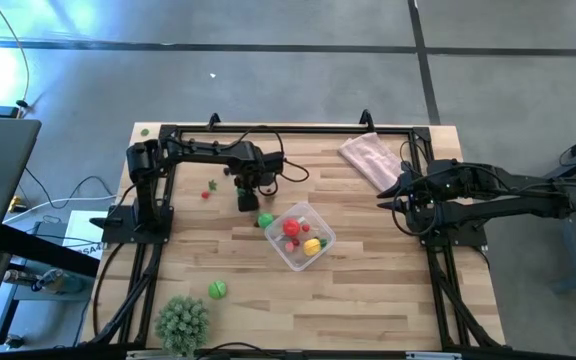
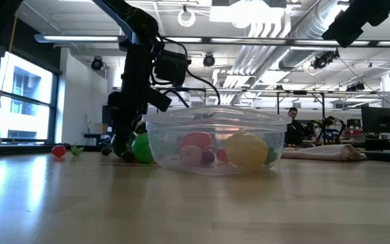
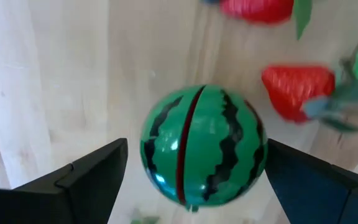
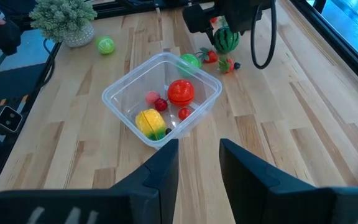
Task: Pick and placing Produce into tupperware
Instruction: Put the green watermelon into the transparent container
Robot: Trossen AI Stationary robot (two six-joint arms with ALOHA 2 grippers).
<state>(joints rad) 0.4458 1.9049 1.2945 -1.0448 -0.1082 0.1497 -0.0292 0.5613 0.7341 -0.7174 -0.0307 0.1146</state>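
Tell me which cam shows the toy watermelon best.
Left wrist view: the watermelon fills the frame between the left gripper's open fingers. Right wrist view shows it small and far, under that arm. High view hides it beneath the gripper; low view doesn't clearly show it.

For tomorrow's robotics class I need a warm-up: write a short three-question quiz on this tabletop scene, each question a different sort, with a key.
1. True or false: the left pincer is open, with the toy watermelon between its fingers.
2. Multiple choice: where does the pink cloth lie? A) inside the tupperware B) on the table's far edge near the right arm C) beside the spiky ball plant
3. Fill in: the largest red piece inside the tupperware is the ____.

Key: 1 true; 2 B; 3 tomato. The right pincer waits off to the side, facing the container.
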